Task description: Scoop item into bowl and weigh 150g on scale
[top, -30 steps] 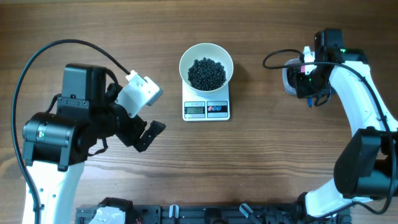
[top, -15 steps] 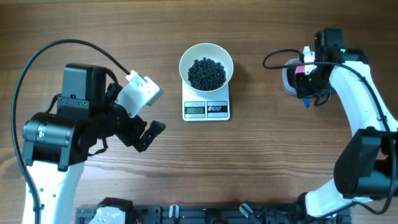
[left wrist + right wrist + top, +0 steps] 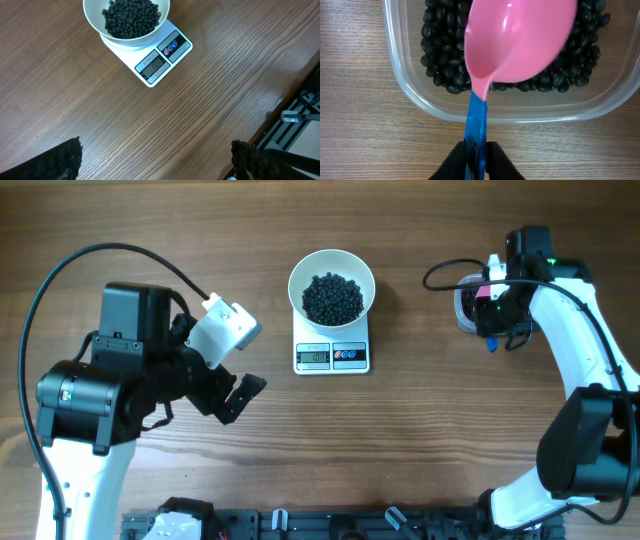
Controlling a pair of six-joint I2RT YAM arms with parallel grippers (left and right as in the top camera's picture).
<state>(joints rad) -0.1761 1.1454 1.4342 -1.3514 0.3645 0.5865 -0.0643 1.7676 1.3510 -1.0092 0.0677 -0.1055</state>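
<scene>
The right claw (image 3: 476, 161) gripped the blue handle of the pink scoop (image 3: 520, 40), whose cup hung just ahead over the clear tub (image 3: 410, 97) of black beans (image 3: 440, 30). The left claw (image 3: 157, 156) gaped wide. Ahead of it, the bean-filled white bowl (image 3: 94, 25) sat on the scale (image 3: 165, 57).

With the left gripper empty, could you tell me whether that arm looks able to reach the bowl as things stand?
Probably yes: only bare table lies between the open left gripper and the bowl on the scale.

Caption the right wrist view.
Right tool holds the pink scoop by its blue handle above the clear tub of black pellets.
</scene>
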